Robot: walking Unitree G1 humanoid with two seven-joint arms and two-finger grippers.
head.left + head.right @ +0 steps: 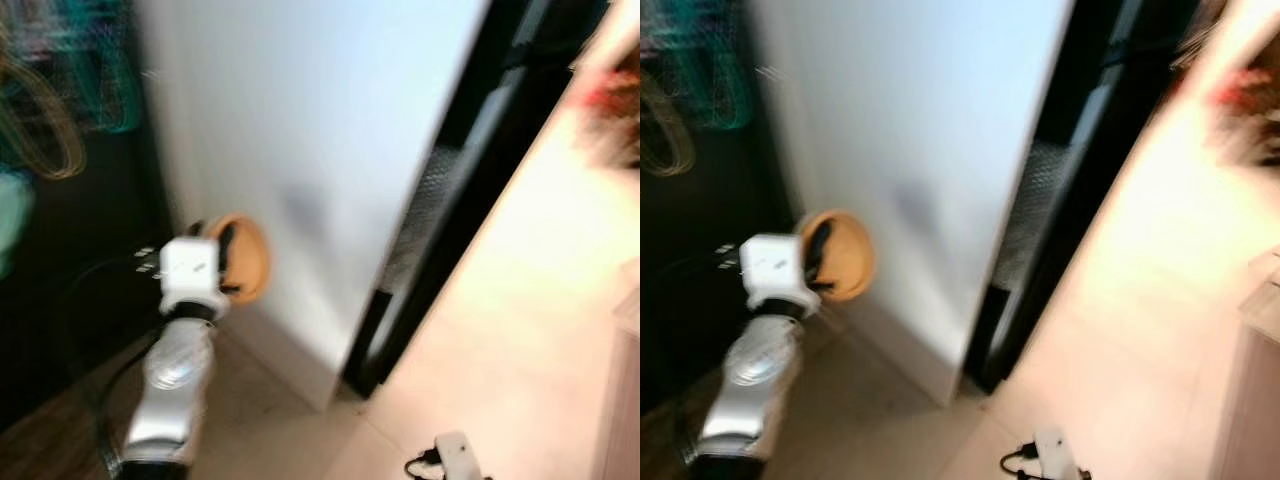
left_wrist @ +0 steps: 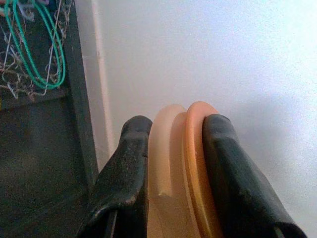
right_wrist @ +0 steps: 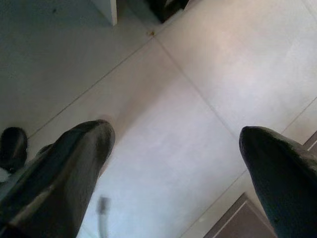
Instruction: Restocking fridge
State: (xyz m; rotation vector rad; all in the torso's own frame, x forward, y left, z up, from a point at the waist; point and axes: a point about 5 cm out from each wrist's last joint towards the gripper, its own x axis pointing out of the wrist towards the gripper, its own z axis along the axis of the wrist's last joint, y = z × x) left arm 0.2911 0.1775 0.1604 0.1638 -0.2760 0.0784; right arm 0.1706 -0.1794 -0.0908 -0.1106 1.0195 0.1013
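Left gripper (image 2: 173, 148) clamps what looks like a round orange plastic container (image 2: 183, 168) between its jaws, before a white wall (image 2: 223, 59). Right gripper (image 3: 176, 144), jaws spread wide, hangs above the pale tiled floor (image 3: 198, 74).

**Orange round container beside the white panel**

An orange round container (image 2: 183, 168), pale on one half and deeper orange on the other, stands on edge, pinched between two black fingers (image 2: 124, 173). In the blurred head views it (image 1: 243, 258) sits low, just beside the white panel (image 1: 320, 150).
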